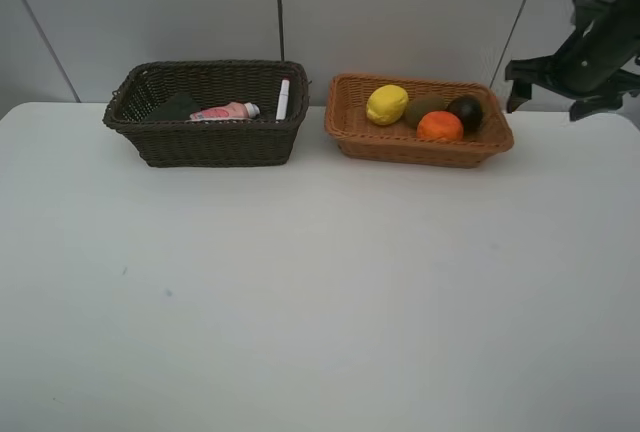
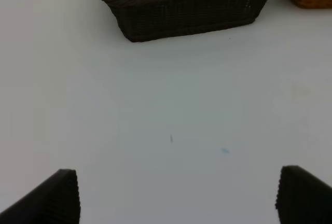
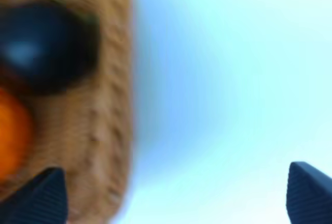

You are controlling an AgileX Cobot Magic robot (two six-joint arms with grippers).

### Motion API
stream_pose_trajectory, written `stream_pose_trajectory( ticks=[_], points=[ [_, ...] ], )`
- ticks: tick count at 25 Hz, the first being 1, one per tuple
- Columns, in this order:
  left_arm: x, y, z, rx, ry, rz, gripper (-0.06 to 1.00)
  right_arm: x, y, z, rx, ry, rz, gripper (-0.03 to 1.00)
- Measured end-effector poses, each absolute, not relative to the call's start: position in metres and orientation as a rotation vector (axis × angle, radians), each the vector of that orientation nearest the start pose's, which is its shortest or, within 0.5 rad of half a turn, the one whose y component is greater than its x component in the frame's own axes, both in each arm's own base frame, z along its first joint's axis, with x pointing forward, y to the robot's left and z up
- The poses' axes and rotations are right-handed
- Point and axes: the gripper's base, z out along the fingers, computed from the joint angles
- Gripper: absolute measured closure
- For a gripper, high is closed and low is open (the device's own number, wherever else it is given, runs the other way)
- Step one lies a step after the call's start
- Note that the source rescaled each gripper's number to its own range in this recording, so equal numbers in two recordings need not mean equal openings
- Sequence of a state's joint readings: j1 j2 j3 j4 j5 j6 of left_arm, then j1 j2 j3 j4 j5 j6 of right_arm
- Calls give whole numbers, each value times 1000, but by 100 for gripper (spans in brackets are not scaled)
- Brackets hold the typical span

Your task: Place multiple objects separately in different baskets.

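Table [image 1: 300,292], white and nearly bare, meets a pale grey panelled wall [image 1: 400,12]. At its far edge a dark basket [image 1: 205,142] holds a pink bottle [image 1: 225,111], a white marker [image 1: 283,98] and a dark block [image 1: 175,107] half hidden by the rim. Beside it, a tan basket [image 1: 400,144] carries lemon [image 1: 387,104], orange [image 1: 439,126], mangosteen [image 1: 465,110] and a mostly hidden kiwi [image 1: 423,108]. Right gripper [image 1: 552,89], jaws released and empty, hangs just beyond that basket; its wrist view is blurred. Left gripper [image 2: 176,195], jaws apart, holds nothing.

High frontal overview; wrist views low, sharing dark basket [image 1: 205,117] and, blurred, tan basket [image 3: 104,105].
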State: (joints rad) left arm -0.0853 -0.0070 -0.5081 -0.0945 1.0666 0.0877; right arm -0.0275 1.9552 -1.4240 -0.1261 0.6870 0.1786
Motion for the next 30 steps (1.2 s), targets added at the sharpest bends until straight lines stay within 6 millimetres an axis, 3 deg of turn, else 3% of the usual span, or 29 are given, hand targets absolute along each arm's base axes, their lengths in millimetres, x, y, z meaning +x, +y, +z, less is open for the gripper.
stream_pose_trajectory(
  ticks=[5, 8, 11, 15, 23, 30],
  points=[
    [-8, -7, 279, 181, 2025, -111, -5, 396, -29, 217, 176, 2755, -165, -3],
    [-8, -7, 279, 181, 2025, -111, -5, 366, -25, 225, 169, 2779, -165, -3],
    [-8, -7, 279, 181, 2025, -111, -5, 325, -24, 227, 173, 2810, -164, -3],
    [-8, -7, 279, 181, 2025, -111, -5, 256, -20, 237, 182, 2797, -154, -3],
    [-8, -7, 279, 181, 2025, -111, -5, 129, -13, 266, 224, 2576, -94, -3],
    [-8, -7, 279, 181, 2025, -111, -5, 52, -7, 289, 213, 2280, -12, -3]
  ],
)
